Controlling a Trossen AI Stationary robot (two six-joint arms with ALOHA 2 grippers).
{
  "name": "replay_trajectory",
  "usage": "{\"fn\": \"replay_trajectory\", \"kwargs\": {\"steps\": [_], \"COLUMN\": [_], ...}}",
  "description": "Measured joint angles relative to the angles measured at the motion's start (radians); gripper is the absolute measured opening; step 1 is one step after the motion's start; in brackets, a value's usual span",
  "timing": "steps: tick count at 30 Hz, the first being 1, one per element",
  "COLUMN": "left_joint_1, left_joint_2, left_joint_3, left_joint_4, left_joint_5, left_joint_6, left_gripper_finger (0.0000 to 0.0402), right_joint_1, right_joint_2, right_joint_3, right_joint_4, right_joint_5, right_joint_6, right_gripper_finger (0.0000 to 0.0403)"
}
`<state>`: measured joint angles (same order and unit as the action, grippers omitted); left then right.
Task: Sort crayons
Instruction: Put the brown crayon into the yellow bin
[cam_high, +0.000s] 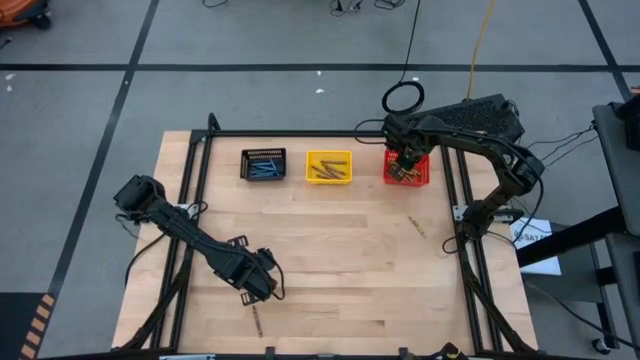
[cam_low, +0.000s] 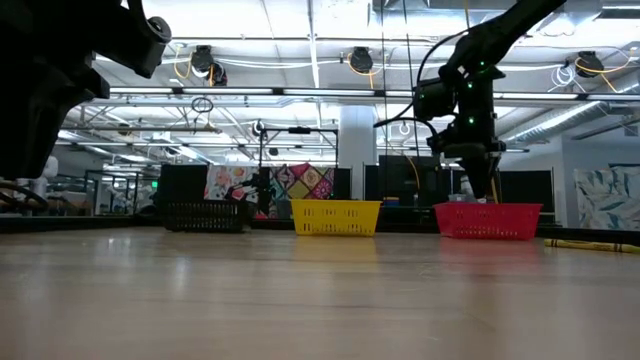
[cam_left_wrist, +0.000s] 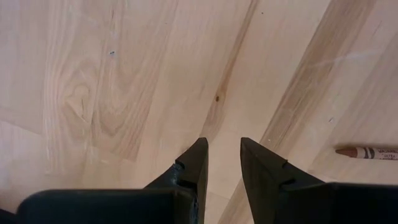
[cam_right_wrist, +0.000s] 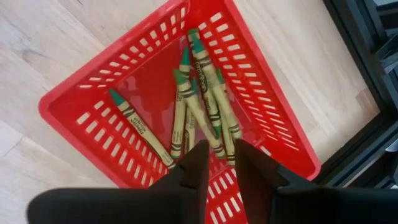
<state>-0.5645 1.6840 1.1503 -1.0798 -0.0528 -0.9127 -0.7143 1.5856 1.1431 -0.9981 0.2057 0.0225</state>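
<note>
— Where's the next crayon?
— Brown crayon (cam_left_wrist: 367, 152) on the tabletop (cam_high: 340, 260), just beside my left hand (cam_left_wrist: 222, 163), fingers parted, empty; lies crosswise to them. Right hand (cam_right_wrist: 221, 163) over red bin (cam_right_wrist: 87, 106), slightly parted, empty.

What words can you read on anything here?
None can be read.
Crayons in the red bin: print on the wrappers, too blurred.
Brown crayon on the table: marks on its label, too small.
White paper by the table: dark print, too small.

Both tools (cam_left_wrist: 222, 163) (cam_right_wrist: 221, 163) slightly parted, empty
</note>
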Motion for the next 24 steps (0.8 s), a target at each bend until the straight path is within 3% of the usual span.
{"fn": "replay_trajectory", "kwargs": {"steps": [15,24], "left_joint_1": [0.000,0.002], "left_joint_2": [0.000,0.000], "left_joint_3": [0.000,0.000], "left_joint_4": [0.005,0.086], "left_joint_5": [0.000,0.071], "left_joint_6": [-0.026,-0.076], "left_gripper_finger": [0.0086,0.0089], "right_joint_1": [0.000,0.000], "right_joint_2": [0.000,0.000], "right_joint_3": [0.000,0.000], "right_joint_4": [0.004,0.016], "right_joint_5": [0.002,0.006], "right_joint_6": [0.043,0.044], "right_gripper_finger": [0.0086,0.0086]}}
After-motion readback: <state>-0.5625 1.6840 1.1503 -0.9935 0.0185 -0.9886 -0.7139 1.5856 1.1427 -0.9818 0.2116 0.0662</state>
